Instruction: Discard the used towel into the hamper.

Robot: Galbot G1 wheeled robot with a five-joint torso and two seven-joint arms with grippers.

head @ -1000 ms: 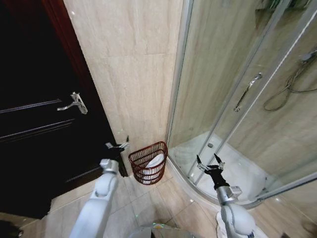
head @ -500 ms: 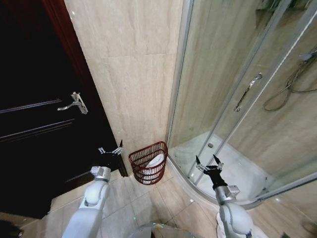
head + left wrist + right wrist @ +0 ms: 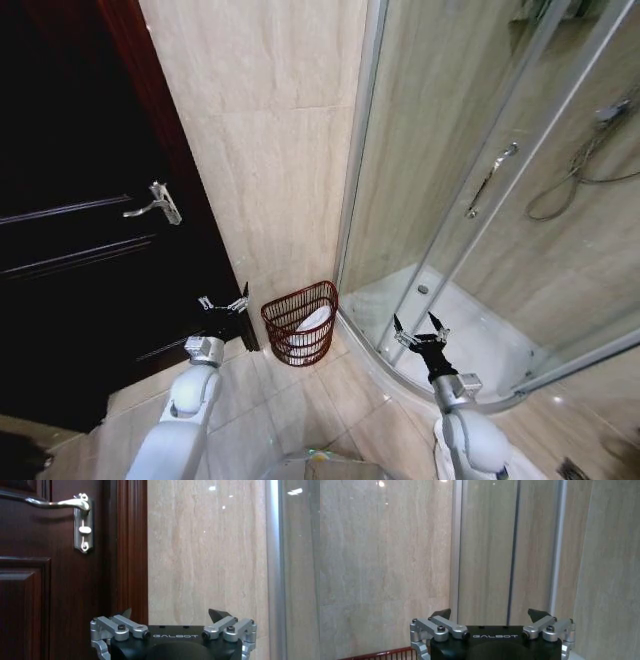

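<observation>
The hamper [image 3: 283, 322], a small dark red-brown wire basket, stands on the floor against the tiled wall, between the door and the shower. A white towel [image 3: 311, 321] lies inside it. My left gripper [image 3: 224, 302] is held up to the left of the hamper, in front of the door, open and empty. My right gripper [image 3: 412, 328] hovers to the hamper's right, before the shower's curved base, open with nothing in it. The left wrist view has the left gripper [image 3: 173, 613] facing the door frame. In the right wrist view, the right gripper [image 3: 490, 613] faces the shower glass, with the hamper rim [image 3: 380, 654] at the edge.
A dark wooden door [image 3: 80, 260] with a metal handle [image 3: 160, 203] fills the left side. The glass shower enclosure [image 3: 480, 230] with its raised white tray [image 3: 480, 345] takes up the right. Beige floor tiles [image 3: 300, 410] lie in front of the hamper.
Since a second ago my left arm has drawn back to the left, away from the hamper. The head view has shifted slightly. My right gripper has kept its place.
</observation>
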